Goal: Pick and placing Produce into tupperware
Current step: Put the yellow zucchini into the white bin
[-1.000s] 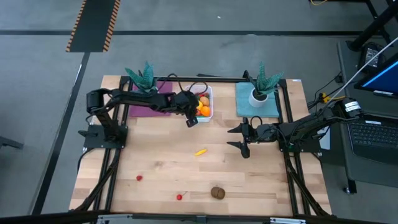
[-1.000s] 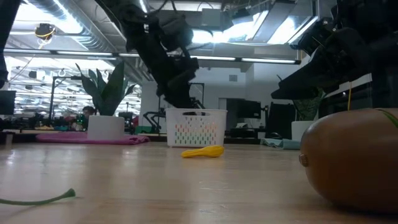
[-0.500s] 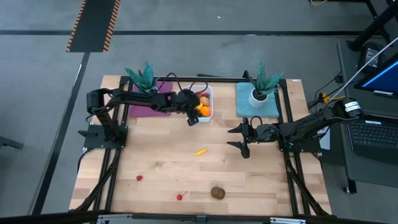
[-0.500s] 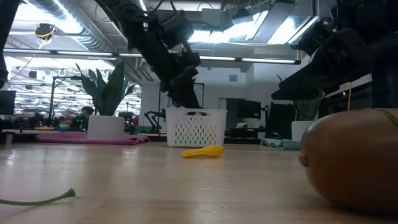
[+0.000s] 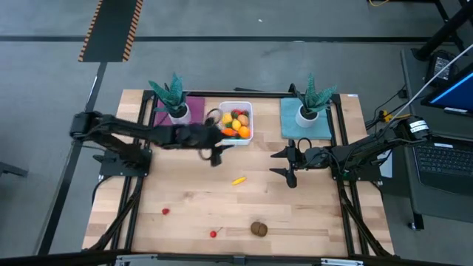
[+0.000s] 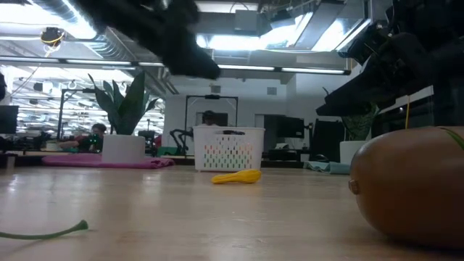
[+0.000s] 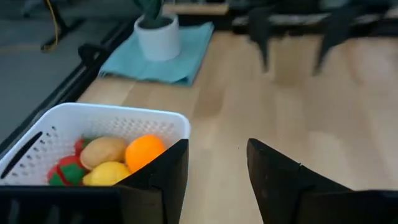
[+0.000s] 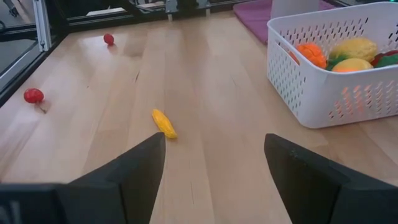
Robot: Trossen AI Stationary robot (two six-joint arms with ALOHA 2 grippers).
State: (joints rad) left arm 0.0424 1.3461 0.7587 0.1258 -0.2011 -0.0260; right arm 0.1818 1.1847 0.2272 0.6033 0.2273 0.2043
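beside tub: left gripper [image 5: 214, 157] – fingers apart, empty
tub [image 5: 246, 111]: produce inside
right gripper [image 5: 289, 164]: open – mid-table

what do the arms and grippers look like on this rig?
Both arms are dark, near-black jointed links with black cables along them. Left gripper and right gripper each have two flat, tapering dark fingers. No markings visible.

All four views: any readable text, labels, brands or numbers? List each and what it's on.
None readable in any view.
Laptop screen beside the table: lit blue, content too small to read.
White tub, both plant pots: no visible markings.
Floor hazard tape: stripes only, no lettering.
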